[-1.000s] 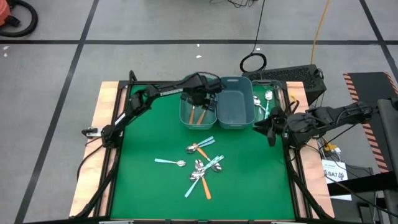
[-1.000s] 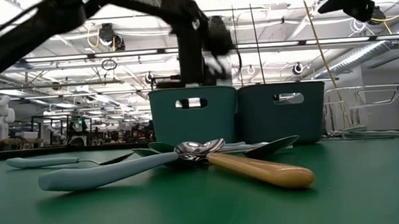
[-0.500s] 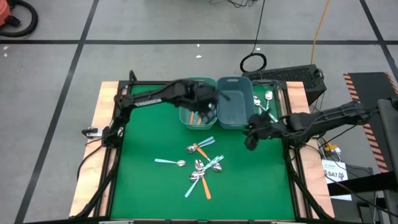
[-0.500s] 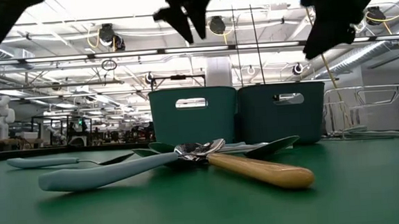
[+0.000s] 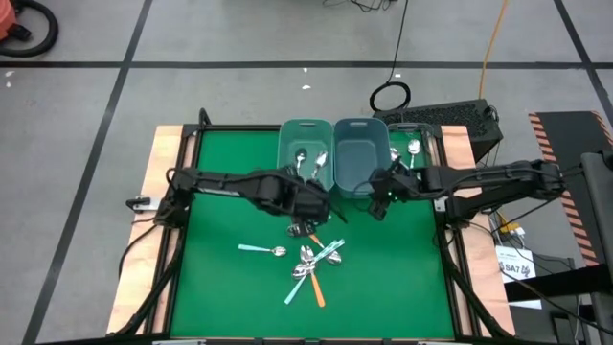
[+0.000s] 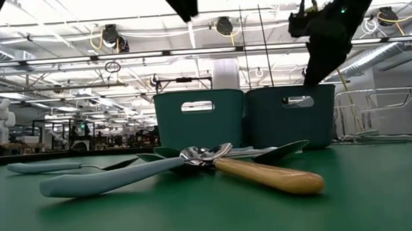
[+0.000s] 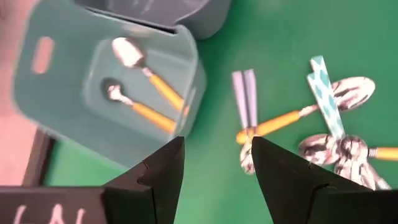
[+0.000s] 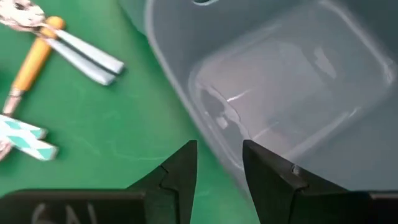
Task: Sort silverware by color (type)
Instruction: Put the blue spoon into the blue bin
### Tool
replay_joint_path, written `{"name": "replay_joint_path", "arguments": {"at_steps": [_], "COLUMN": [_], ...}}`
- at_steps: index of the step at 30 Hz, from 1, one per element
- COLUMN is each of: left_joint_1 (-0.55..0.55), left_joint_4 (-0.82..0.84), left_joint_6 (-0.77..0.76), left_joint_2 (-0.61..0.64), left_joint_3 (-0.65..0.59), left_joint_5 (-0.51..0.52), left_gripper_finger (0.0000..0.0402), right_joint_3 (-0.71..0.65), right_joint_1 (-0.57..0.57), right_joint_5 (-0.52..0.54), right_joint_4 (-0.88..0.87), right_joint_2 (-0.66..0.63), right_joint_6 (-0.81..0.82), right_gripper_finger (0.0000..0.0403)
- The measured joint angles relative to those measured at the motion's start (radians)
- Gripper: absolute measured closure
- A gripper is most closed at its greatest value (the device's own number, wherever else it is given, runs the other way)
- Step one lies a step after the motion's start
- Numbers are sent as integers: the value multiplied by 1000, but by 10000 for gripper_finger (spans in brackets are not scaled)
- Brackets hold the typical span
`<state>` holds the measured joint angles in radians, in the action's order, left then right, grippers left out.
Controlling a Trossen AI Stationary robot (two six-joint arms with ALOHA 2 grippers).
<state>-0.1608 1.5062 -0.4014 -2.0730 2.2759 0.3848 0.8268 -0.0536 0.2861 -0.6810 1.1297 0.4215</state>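
Both grippers empty by the bins
Left gripper point(image 5: 308, 203) open, just before left bin point(image 5: 287, 172) w/ two orange-handled spoons point(image 5: 311, 165) inside; right gripper point(image 5: 379, 195) open at right bin point(image 5: 362, 188); spoon pile point(image 5: 311, 255) nearer front.

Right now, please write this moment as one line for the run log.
left gripper: open, empty, over spoon pile | right gripper: open, empty, beside right bin | left bin: two orange spoons

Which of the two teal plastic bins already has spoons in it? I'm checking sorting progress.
The lighter teal bin on the left arm's side: two orange-handled spoons lie inside. The darker bin beside it looks empty.
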Motion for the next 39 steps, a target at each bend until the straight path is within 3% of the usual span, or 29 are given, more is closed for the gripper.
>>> {"name": "replay_joint_path", "arguments": {"at_steps": [7, 14, 16, 18, 21, 24, 27, 31, 39], "left_joint_1": [-19, -52, -58, -63, -95, -133, -166, -208, -291], "left_joint_4": [-238, -95, -147, -324, -551, -725, -810, -738, -637], "left_joint_6": [-19, 55, 71, 67, 0, -116, -241, -373, -462], "left_joint_2": [-2, 16, 75, 162, 296, 408, 461, 467, 466], "left_joint_3": [-90, -142, -259, -410, -661, -873, -1000, -1031, -1030], "left_joint_5": [-103, -35, -82, -196, -283, -290, -266, -224, -191], "left_gripper_finger": [206, 207, 215, 230, 260, 281, 287, 288, 288], "right_joint_3": [0, 0, 0, 0, 0, 0, 0, 0, 33], "right_joint_1": [-52, -38, -19, 12, 75, 137, 193, 251, 281], "right_joint_5": [-10, -242, -306, -342, -336, -295, -260, -263, -265], "right_joint_4": [-5, 7, 17, 38, 69, 100, 151, 238, 294], "right_joint_2": [12, -93, -127, -160, -195, -206, -180, -92, 97], "right_joint_6": [-18, 153, 232, 296, 372, 426, 427, 407, 393], "right_gripper_finger": [277, 277, 277, 277, 277, 277, 277, 277, 277]}}
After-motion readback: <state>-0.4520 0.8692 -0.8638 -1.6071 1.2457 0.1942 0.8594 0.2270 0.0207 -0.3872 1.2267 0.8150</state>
